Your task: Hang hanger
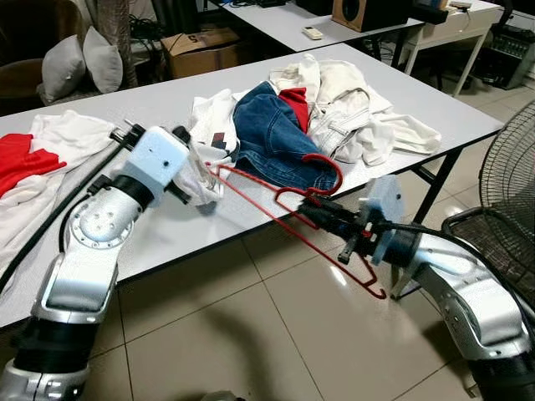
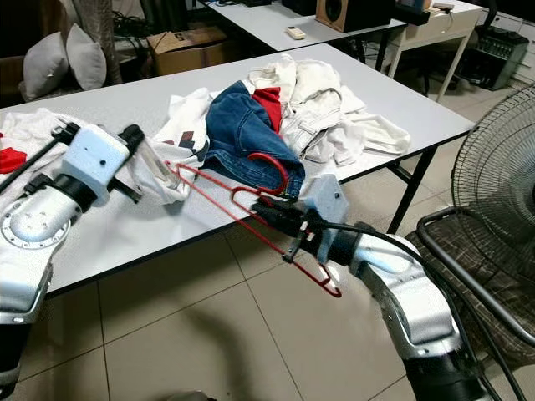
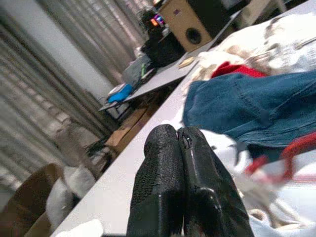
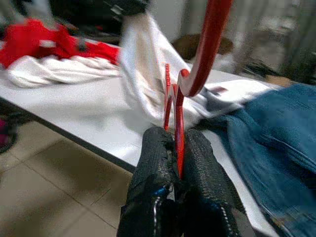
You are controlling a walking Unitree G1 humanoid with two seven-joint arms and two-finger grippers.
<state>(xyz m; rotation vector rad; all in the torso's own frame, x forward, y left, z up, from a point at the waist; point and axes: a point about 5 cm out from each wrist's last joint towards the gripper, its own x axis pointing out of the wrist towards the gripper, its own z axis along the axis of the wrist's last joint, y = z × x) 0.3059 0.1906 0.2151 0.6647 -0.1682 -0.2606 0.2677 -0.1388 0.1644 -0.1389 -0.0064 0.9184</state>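
A red wire hanger point(image 1: 276, 200) hangs slanted off the front edge of the grey table point(image 1: 209, 225), its hook point(image 1: 333, 171) up in the air, clear of the blue jeans point(image 1: 272, 138). My right gripper point(image 1: 311, 210) is shut on the hanger's neck just under the hook, and the wire shows clamped between its fingers point(image 4: 153, 163). My left gripper point(image 1: 199, 167) is shut on a white garment point(image 1: 209, 134), lifting its edge beside the hanger's far arm tip. In the left wrist view its fingers point(image 3: 163, 173) are pressed together.
Jeans, a red piece and white clothes point(image 1: 359, 117) lie heaped on the table's right half. Red and white clothes point(image 1: 33, 159) lie at its left. A standing fan point(image 1: 510, 175) and a black-framed stand point(image 1: 485, 242) are close on my right. A second table point(image 1: 326, 25) is behind.
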